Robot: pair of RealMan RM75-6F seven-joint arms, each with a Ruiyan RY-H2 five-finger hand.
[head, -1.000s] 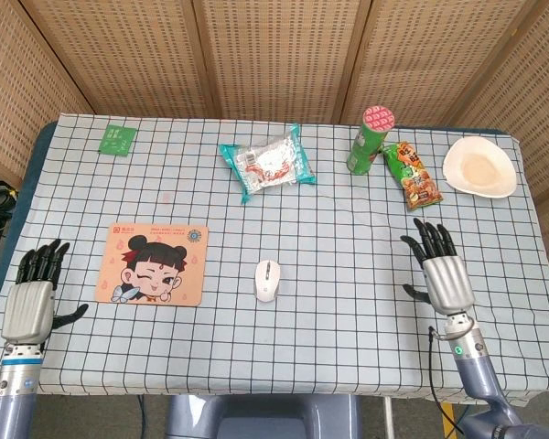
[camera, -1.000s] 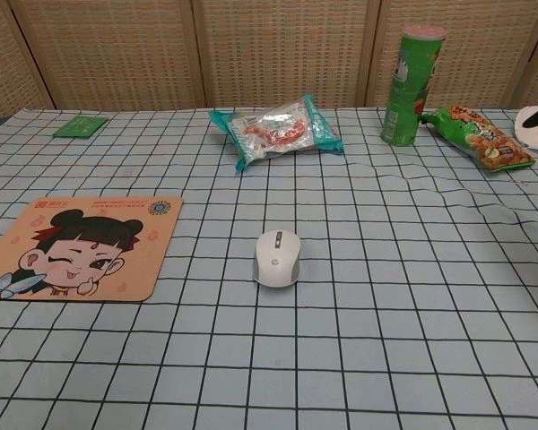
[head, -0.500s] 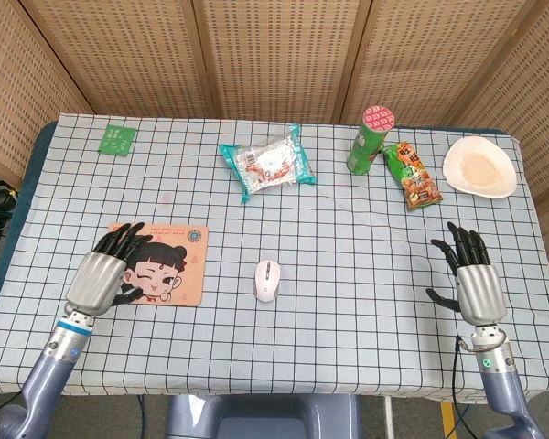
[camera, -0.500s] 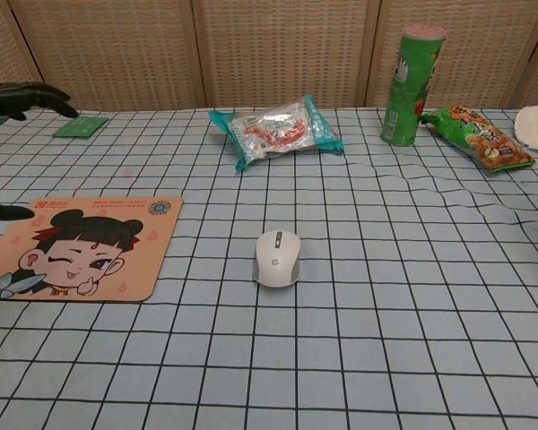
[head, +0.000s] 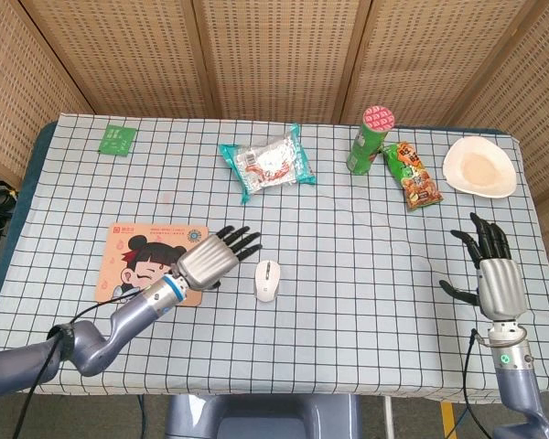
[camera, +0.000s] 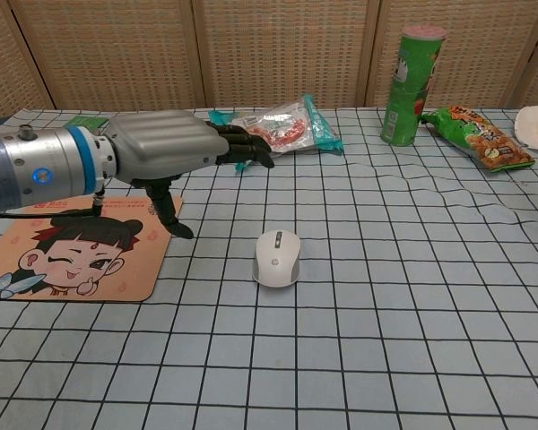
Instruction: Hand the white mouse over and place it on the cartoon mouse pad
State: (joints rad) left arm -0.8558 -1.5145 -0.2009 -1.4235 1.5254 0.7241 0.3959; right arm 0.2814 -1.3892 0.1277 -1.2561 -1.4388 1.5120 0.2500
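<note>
The white mouse (head: 267, 279) (camera: 277, 258) lies on the checked cloth, just right of the cartoon mouse pad (head: 133, 265) (camera: 54, 260). My left hand (head: 215, 258) (camera: 175, 152) hovers over the pad's right edge with its fingers spread toward the mouse, holding nothing and a short way left of it. My right hand (head: 492, 271) is open near the table's right edge, far from the mouse; the chest view does not show it.
Along the back lie a snack packet (head: 267, 163) (camera: 278, 125), a green can (head: 370, 139) (camera: 410, 85), a chip bag (head: 412, 176) (camera: 480, 136), a white bowl (head: 479, 167) and a green card (head: 117, 139).
My left hand has swept right from the table's left edge across the pad to beside the mouse. My right hand has drifted right and up. The mouse has not moved.
</note>
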